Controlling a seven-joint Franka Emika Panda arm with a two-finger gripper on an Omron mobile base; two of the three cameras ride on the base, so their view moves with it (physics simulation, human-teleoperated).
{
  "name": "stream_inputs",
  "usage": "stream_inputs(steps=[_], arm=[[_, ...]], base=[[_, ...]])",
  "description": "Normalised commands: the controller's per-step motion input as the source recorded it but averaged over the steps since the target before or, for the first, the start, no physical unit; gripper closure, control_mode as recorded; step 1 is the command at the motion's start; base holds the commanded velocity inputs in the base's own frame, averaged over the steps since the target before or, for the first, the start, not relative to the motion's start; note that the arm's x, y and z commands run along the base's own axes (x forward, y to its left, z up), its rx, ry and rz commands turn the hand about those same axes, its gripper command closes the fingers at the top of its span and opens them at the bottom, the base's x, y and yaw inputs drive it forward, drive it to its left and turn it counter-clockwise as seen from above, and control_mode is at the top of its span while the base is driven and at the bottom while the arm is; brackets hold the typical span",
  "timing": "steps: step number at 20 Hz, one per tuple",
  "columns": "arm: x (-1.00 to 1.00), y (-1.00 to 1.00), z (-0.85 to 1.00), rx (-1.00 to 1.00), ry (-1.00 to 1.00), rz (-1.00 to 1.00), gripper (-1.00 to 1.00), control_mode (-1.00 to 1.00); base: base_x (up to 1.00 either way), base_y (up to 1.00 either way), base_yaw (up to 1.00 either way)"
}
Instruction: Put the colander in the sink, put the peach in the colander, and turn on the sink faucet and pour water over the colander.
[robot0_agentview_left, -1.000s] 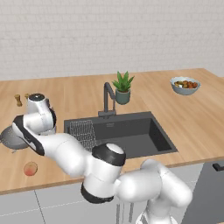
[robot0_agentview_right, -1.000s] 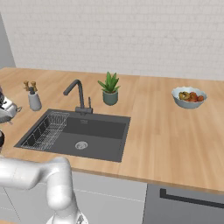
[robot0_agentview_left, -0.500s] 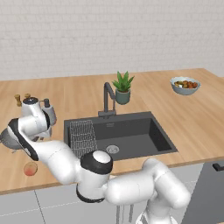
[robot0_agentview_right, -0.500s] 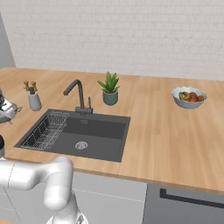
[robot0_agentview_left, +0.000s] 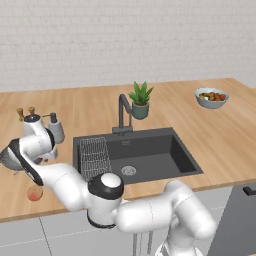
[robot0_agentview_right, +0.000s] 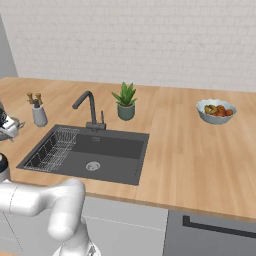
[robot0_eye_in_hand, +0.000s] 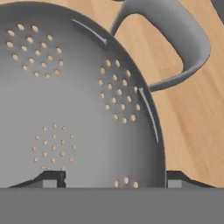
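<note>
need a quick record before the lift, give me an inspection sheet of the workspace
surface: light wooden counter, dry-looking, no spills seen.
job's things: round silver-grey perforated metal colander on the counter left of the dark grey rectangular sink; small orange-red peach on the counter near its front edge; slim dark grey faucet behind the basin, no water seen.
clutter: grey soap pump bottle, green potted plant, grey bowl of mixed fruit, wire rack in the basin.
grippers: gripper jaws straddle the colander's rim, one tip inside, one outside; a firm grip cannot be confirmed.
cables: nothing seen.
surroundings: white brick wall, grey cabinet fronts.
</note>
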Motion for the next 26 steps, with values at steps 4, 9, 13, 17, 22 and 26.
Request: stream_inputs(steps=[4, 9, 13, 17, 22, 26], arm=[[-0.03, 0.00, -0.11, -0.01, 0.00, -0.12, 1.00, -1.00], [-0.32, -0.19, 0.00, 0.00, -0.04, -0.15, 1.00, -1.00], [-0.65, -0.57, 0.02, 0.00, -0.07, -0.17, 1.00, -1.00], [-0.73, -0.97, 0.08, 0.04, -0.08, -0.20, 1.00, -1.00], [-0.39, -1.00, 0.02, 0.10, -0.07, -0.27, 1.00, -1.00], [-0.26, -1.00, 0.00, 0.09, -0.15, -0.26, 1.00, -1.00]], base=[[0.00, 0.00, 0.00], [0.00, 0.00, 0.00], [0.00, 0.00, 0.00], [0.00, 0.00, 0.00], [0.00, 0.00, 0.00], [0.00, 0.00, 0.00]])
